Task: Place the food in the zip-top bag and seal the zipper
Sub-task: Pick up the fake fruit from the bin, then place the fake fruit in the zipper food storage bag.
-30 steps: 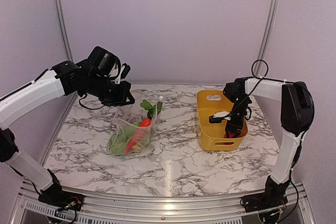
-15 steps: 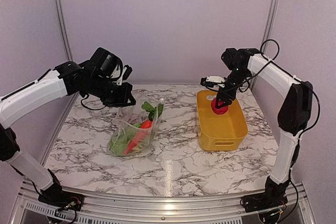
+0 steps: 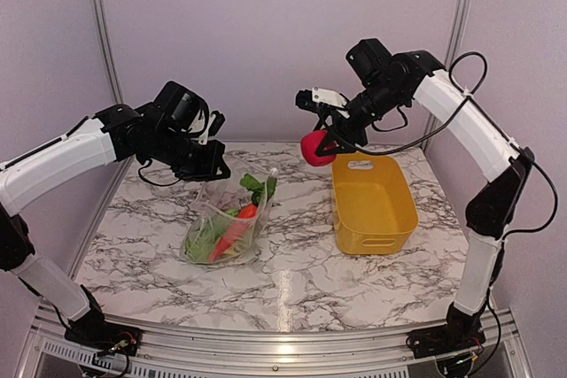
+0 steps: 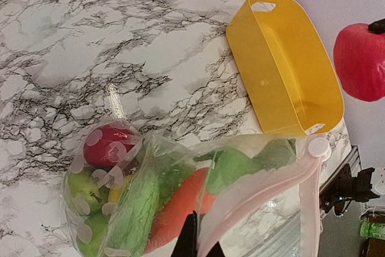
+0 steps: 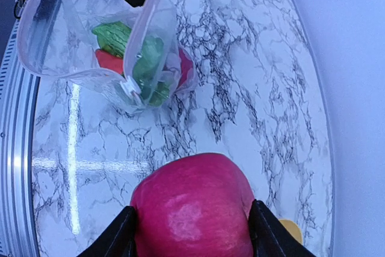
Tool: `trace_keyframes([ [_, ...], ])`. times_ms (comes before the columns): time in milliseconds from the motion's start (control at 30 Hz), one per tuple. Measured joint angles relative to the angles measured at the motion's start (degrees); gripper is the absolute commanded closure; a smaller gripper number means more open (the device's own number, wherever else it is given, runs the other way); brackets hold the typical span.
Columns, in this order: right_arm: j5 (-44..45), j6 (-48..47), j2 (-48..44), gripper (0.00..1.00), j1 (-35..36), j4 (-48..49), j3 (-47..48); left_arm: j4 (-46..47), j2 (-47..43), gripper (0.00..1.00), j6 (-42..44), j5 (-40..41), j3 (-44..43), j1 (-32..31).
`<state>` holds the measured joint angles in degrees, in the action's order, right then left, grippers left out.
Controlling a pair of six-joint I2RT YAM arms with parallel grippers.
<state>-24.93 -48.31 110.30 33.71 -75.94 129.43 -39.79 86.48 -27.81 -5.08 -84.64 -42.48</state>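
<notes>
Item: red apple [image 3: 313, 148], toy, one piece of the food. Location: clamped between the two fingers of the right gripper [image 3: 321, 139], jaws set fairly wide around its girth, the fruit hanging under the fingertips in the air. Change noted: a second ago this gripper was down inside the yellow basket [image 3: 376, 241]; half a second ago it had risen with the apple over the basket's far end; now it has swung clear of the rim, so the basket lies below and behind the tool and the zip-top bag [image 3: 226, 219] lies ahead of it and lower down. Reading: the pick is done and the carry is under way; the drop into the bag and the sealing are not yet done. From above, no further piece shows in the basket, so this is probably the last one. Receiving item: the bag, already holding green, orange and red pieces, its body resting on the surface. The left gripper [image 3: 205, 164] is closed tight on the upper edge at the zipper [image 4: 264, 194], lifting the mouth open toward the approaching apple; this arm has not moved. Surface: white marble-patterned table [image 3: 301, 263], glossy. Surround: plain pale lilac walls [image 3: 283, 33] with aluminium posts [image 3: 99, 33] at the corners.
</notes>
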Motion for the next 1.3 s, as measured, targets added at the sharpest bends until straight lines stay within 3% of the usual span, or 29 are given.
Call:
trace_keyframes([
  [233, -6.5, -2.8, -7.7, 0.57, 7.8, 6.8, -9.2, 0.2, 0.6, 1.0, 0.0, -0.2, -0.1, 0.2],
  [467, -8.3, -4.2, -8.1, 0.57, 16.2, 15.1, -9.5, 0.2, 0.9, 1.0, 0.0, -0.4, -0.1, 0.2],
  [867, -8.0, -7.0, -5.1, 0.54, 20.1, 26.5, -16.2, 0.2, 0.8, 1.0, 0.3, -0.5, -0.1, 0.3],
  [967, -7.7, -6.9, -3.8, 0.48, 20.3, 28.9, -16.9, 0.2, 0.7, 1.0, 0.2, -0.5, -0.1, 0.3],
  [1100, -7.3, -6.3, -2.4, 0.29, 20.4, 30.9, -16.9, 0.3, 0.3, 1.0, 0.3, -0.5, -0.1, 0.6],
  [1300, -6.2, -4.5, -2.1, 0.18, 20.4, 32.7, -17.3, 0.5, 0.0, 1.0, 0.6, -1.3, -0.1, 0.9],
])
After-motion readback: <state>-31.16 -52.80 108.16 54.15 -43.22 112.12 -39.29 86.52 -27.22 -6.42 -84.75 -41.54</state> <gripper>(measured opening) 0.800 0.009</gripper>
